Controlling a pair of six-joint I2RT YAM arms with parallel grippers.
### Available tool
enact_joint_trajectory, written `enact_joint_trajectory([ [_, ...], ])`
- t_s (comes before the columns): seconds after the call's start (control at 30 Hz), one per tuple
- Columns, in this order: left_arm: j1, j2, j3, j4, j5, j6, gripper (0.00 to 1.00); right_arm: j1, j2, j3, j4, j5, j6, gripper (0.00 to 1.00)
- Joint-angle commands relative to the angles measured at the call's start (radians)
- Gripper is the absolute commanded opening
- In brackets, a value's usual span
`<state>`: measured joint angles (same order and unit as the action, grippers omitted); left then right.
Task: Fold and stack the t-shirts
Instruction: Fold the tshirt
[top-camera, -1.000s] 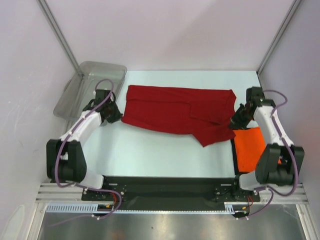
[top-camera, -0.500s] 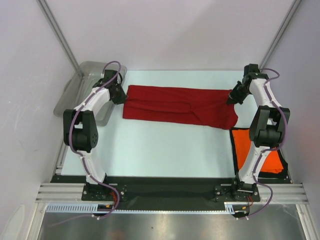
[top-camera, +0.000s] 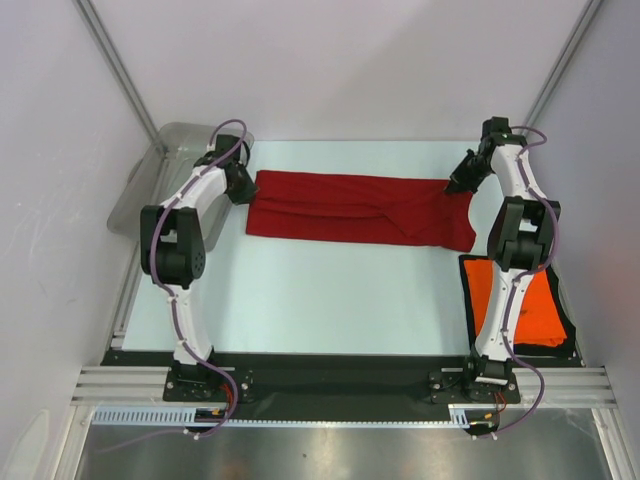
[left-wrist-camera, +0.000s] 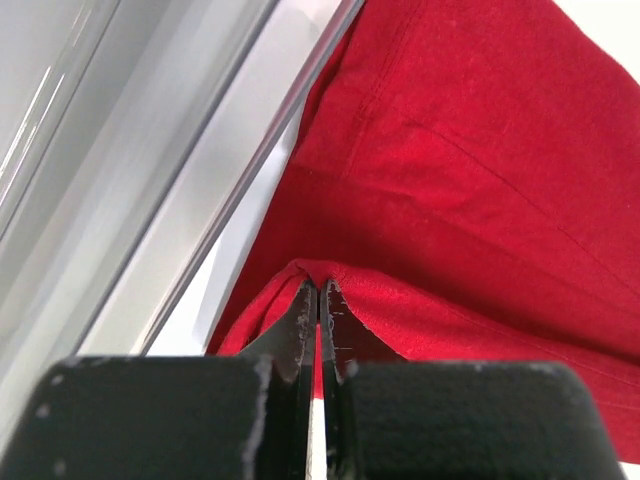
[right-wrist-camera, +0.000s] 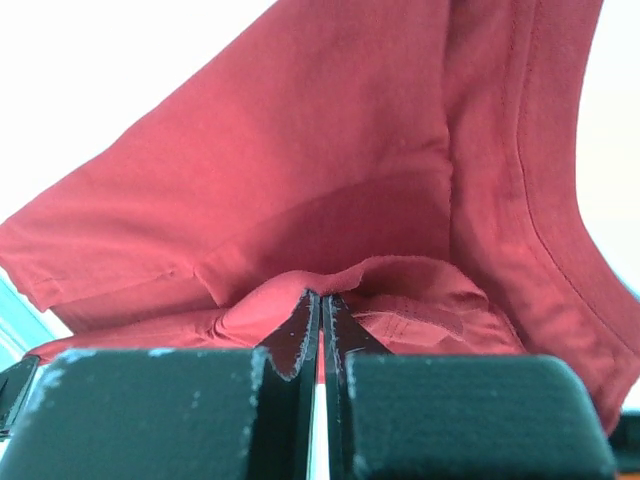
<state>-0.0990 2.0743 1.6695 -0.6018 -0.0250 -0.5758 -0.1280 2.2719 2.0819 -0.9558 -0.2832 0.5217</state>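
Soft dark red t-shirt (top-camera: 360, 210), folded into a long creased band; left gripper (top-camera: 246, 190) and right gripper (top-camera: 456, 186) each pinch one end, jaws tight together on the cloth.

Left pincer (left-wrist-camera: 318, 289) and right pincer (right-wrist-camera: 321, 295): black fingers (left-wrist-camera: 296, 330), tips scuffed pale. Behind each pincer: white link shells (top-camera: 195, 190), black joint housings (top-camera: 172, 245), looping purple cable (top-camera: 230, 123).

One dark red t-shirt (top-camera: 360, 210), one orange t-shirt (top-camera: 548, 315) — apparently one tub (top-camera: 145, 195); two arms (top-camera: 172, 250).
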Motion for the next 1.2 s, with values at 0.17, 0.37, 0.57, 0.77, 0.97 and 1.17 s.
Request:
enact_joint_trajectory([
  [0.17, 0.004, 0.059, 0.102, -0.029, -0.026, -0.029, 0.0, -0.01, 0.081, 0.158, -0.066, -0.02, -0.028, 0.0],
  [0.37, 0.004, 0.089, 0.13, -0.044, -0.05, -0.03, 0.0, -0.027, 0.112, 0.17, -0.052, -0.059, -0.046, 0.01],
  [0.57, 0.002, 0.124, 0.174, -0.052, -0.059, -0.013, 0.18, -0.039, 0.164, 0.214, -0.058, -0.071, -0.052, 0.05],
  [0.77, -0.013, 0.115, 0.23, -0.062, -0.062, 0.069, 0.36, -0.082, 0.256, 0.364, -0.073, -0.045, -0.095, 0.42],
  [0.97, -0.143, -0.135, -0.003, 0.026, -0.125, 0.171, 0.46, -0.082, 0.144, 0.321, -0.034, 0.059, -0.147, 0.63],
  [1.17, -0.209, -0.261, -0.165, 0.114, 0.017, 0.22, 0.49, 0.068, -0.096, 0.054, 0.069, 0.05, -0.121, 0.68],
])
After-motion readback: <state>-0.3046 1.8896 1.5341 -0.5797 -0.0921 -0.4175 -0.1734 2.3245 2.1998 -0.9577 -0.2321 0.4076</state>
